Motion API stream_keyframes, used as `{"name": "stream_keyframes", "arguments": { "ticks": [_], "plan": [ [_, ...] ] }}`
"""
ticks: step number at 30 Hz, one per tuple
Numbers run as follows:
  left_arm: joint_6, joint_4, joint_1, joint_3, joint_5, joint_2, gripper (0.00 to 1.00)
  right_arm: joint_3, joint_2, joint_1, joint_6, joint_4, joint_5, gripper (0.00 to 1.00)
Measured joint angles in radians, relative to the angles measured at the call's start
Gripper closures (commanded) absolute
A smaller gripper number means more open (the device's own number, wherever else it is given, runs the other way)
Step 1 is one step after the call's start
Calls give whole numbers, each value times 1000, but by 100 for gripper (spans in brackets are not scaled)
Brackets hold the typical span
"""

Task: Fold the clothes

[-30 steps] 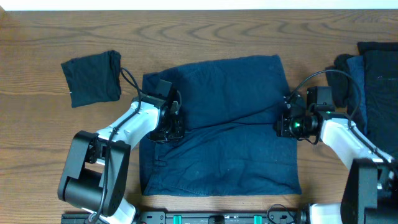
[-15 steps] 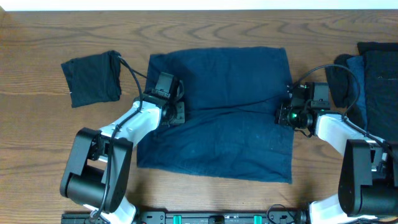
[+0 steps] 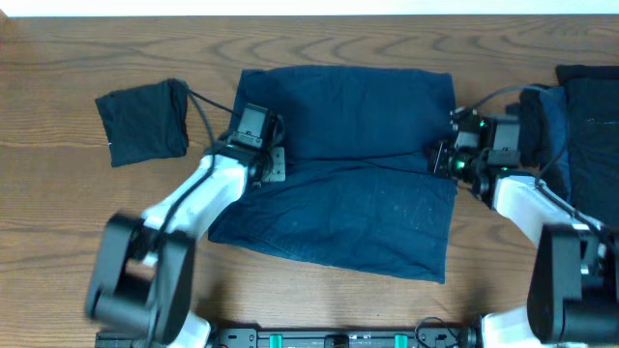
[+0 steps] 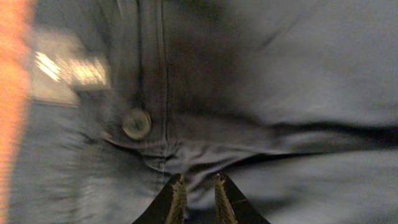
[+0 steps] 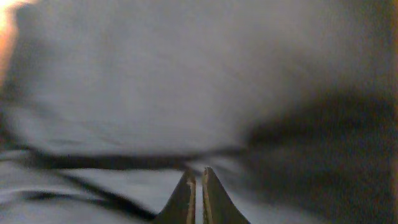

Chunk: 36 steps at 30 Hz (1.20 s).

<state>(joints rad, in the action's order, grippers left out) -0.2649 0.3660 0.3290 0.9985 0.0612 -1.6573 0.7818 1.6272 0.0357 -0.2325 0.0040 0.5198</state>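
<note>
A large navy garment (image 3: 368, 208) lies spread on the table (image 3: 58, 222), its far half doubled over along a crease across the middle. My left gripper (image 3: 274, 170) sits at the crease's left end and my right gripper (image 3: 439, 164) at its right end. In the left wrist view the left gripper (image 4: 197, 182) is shut on a pinch of navy cloth (image 4: 280, 74) just below a button (image 4: 136, 123). In the right wrist view the right gripper (image 5: 196, 177) is shut on a thin layer of the same cloth (image 5: 155, 81). A small folded black garment (image 3: 143, 121) lies at the far left.
A heap of dark clothes (image 3: 580, 126) lies at the right edge of the table, just behind my right arm. Bare wood shows to the left of the navy garment and along the front edge.
Both grippers have moved toward the far side of the table, dragging the navy garment with them. Its far edge now lies higher and its near edge has moved farther from the front of the table.
</note>
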Motion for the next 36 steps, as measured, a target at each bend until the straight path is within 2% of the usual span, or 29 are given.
{"name": "stream_keyframes", "arguments": {
  "ticks": [4, 8, 15, 21, 28, 36],
  "plan": [
    [0, 41, 0, 43, -3, 174, 81, 32, -90, -27, -91, 9, 111, 99],
    [0, 97, 0, 58, -9, 232, 81, 40, -94, -123, -164, 10, 156, 99],
    [2, 137, 0, 56, -10, 102, 92, 40, 21, -338, -208, 140, 136, 99],
    [3, 140, 0, 56, -9, -19, 94, 40, 152, -455, -243, 276, 93, 99],
    [3, 142, 0, 56, -9, -137, 94, 40, 292, -478, -338, 232, 58, 99],
    [3, 134, -3, 59, -8, -180, 94, 44, 285, -417, -377, 105, 120, 93]
  ]
}}
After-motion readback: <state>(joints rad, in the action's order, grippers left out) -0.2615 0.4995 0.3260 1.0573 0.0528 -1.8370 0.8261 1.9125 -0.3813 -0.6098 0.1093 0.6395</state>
